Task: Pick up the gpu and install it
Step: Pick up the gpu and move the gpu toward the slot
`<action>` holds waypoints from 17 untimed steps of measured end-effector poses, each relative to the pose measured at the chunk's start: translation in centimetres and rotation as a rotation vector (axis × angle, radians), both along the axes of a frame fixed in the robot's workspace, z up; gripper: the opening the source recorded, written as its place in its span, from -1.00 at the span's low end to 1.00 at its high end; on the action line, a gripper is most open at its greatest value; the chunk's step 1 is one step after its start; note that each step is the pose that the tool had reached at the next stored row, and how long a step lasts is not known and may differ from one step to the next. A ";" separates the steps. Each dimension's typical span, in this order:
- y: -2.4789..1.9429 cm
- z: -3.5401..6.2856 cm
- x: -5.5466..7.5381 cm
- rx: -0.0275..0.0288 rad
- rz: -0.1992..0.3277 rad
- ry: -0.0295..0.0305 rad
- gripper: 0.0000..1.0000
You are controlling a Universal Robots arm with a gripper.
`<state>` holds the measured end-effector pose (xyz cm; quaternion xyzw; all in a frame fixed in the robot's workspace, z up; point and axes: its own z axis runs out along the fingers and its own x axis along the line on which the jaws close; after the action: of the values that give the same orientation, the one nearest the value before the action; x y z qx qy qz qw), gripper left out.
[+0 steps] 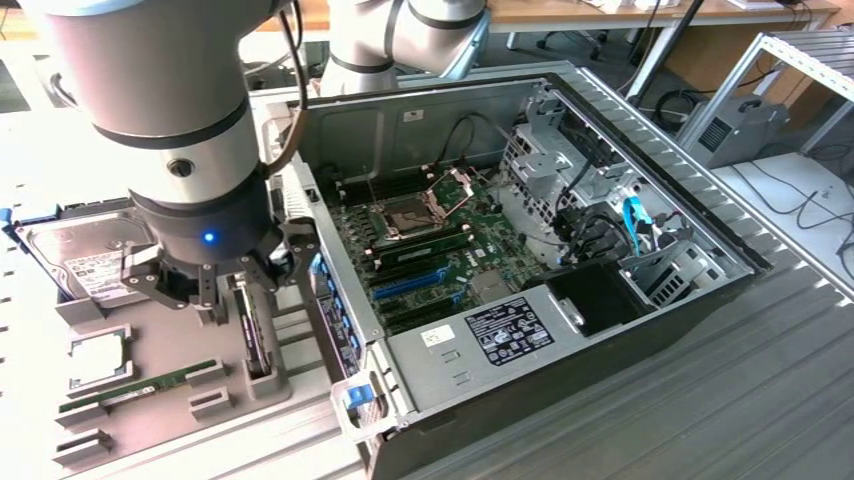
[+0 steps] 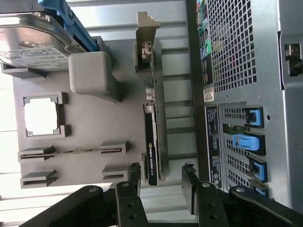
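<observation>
Currently your pincer (image 2: 162,168) stands with its two black fingers apart, one on either side of the near end of the gpu (image 2: 152,142), and a gap shows between the card and the finger on the case's side. In the exterior view the pincer (image 1: 227,300) hangs low over the card's slot. The gpu (image 1: 254,335) stands on edge in the grey holder tray (image 1: 167,345), along the tray's side nearest the computer, with its silver bracket at the far end from the fingers.

Further out on the tray you have a RAM stick (image 1: 134,390) lying in its cradle, a processor chip (image 1: 96,360) in a square recess, and a hard drive (image 1: 87,255) with a white label.

Just beside the tray, on the exterior view's right, the computer case (image 1: 667,190) lies open with the motherboard (image 1: 427,240) facing up. Tray and case both rest on a ribbed metal tabletop (image 1: 721,400). Beyond it you can see a shelving rack (image 1: 801,50), loose cables (image 1: 801,205) and a wooden desk (image 1: 587,12).
</observation>
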<state>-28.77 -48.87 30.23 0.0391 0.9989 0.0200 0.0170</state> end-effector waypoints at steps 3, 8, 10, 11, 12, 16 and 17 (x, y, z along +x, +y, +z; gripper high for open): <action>0.18 -0.24 0.0 -0.0002 0.000 0.0000 -0.04; 0.23 -0.84 0.0 -0.0015 0.000 0.0000 -0.04; 0.23 -1.01 0.0 -0.0016 0.000 0.0000 -0.04; 0.23 -1.09 0.0 -0.0016 0.000 0.0000 -0.04; 0.23 -1.18 0.0 -0.0016 0.000 0.0000 -0.04; 0.23 -1.42 0.0 -0.0016 0.000 0.0000 -0.04; 0.23 -1.50 0.0 -0.0016 0.000 0.0000 -0.04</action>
<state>-28.77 -48.64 28.73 0.0391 0.9989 0.0192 0.0171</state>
